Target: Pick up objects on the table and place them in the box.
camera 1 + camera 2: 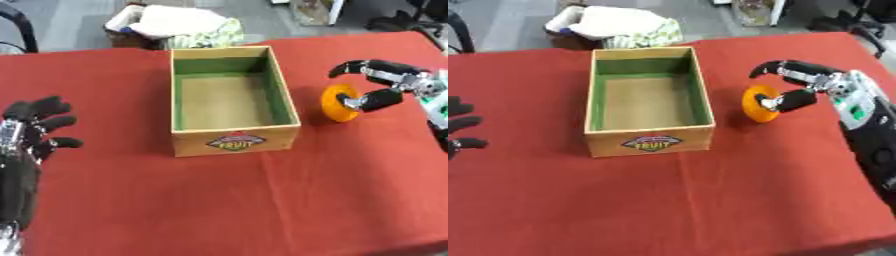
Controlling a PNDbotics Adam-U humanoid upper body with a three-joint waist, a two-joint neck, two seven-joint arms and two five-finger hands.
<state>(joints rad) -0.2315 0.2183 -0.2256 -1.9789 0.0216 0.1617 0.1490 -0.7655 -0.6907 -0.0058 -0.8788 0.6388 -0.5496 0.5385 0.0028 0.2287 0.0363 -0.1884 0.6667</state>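
left hand (26, 145): black, idle at the left edge over the red tablecloth (227, 200), fingers spread and relaxed, nothing in it. Well apart from everything else.

box (234, 141): open rectangular wooden crate, green inner walls, bare board floor, fruit label on the near face. Sits mid-table, nothing visible inside. Long axis runs away from me.

orange fruit (760, 104): small round orange ball, sitting just beside the box's right wall, not touching it as far as I can see. Looks like an orange, real or toy; can't tell which.

right hand (802, 85): comes in from the right, thumb tip on the fruit's face, other fingers arched above and behind it. Fingers are still open, no pinch formed yet; whether the fruit has left the cloth I can't tell.

step in hand: my read, securing the fruit for the lift.

how to do it well: get the upper fingers onto the far face so the fruit is gripped round its middle, or it will roll. Lift straight up until clear of the box's right wall, then carry left over the middle of the floor and let go low.

risk: swinging left too early clips the wall.

background: basket of pale cloth (175, 25) beyond the table, not involved.
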